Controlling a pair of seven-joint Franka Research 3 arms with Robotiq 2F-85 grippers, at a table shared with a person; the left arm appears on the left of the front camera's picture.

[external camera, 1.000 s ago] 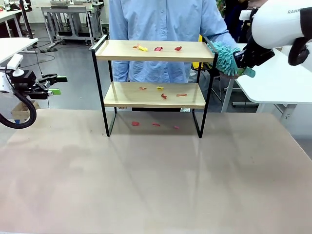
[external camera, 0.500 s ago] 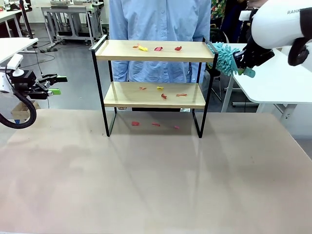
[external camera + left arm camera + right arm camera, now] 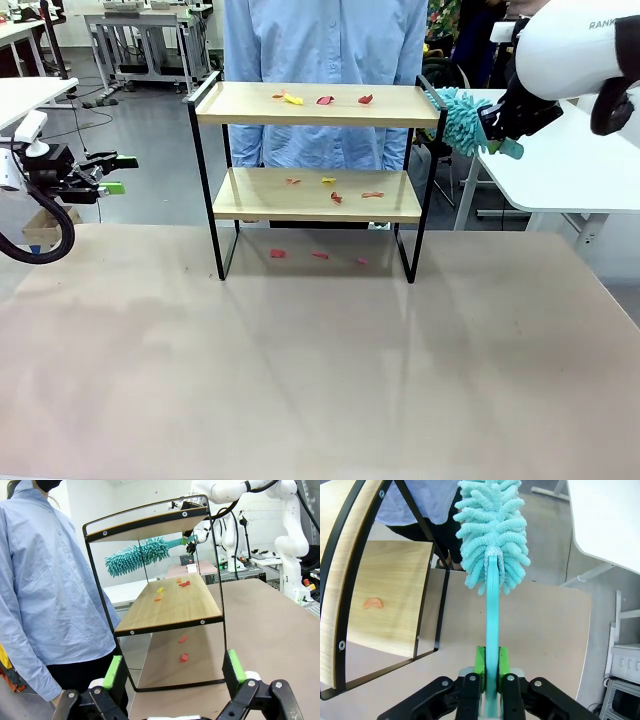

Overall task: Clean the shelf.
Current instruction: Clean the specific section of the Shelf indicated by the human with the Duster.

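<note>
The shelf point(image 3: 318, 104) stands at the far middle of the table, a two-tier rack of light wood boards in a black frame. Small red and yellow scraps point(image 3: 325, 100) lie on its top board, on its lower board point(image 3: 337, 197) and on the table under it point(image 3: 319, 254). My right gripper point(image 3: 497, 128) hangs just right of the top board, shut on the handle of a teal fluffy duster point(image 3: 462, 118) whose head nearly touches the side rail. In the right wrist view the duster point(image 3: 492, 530) points past the shelf point(image 3: 375, 600). My left gripper point(image 3: 118, 172) is open, far left; its pads point(image 3: 113, 672) frame the shelf point(image 3: 170, 605).
A person in a light blue shirt point(image 3: 325, 40) stands right behind the shelf. A white table point(image 3: 570, 170) lies under my right arm and another white table point(image 3: 30, 95) at the far left. The beige table point(image 3: 320, 380) is bare in front of the shelf.
The person's hand, which was at the duster head a second ago, has let go and drawn back behind the shelf. The duster stayed where it was. My left arm has not moved.
</note>
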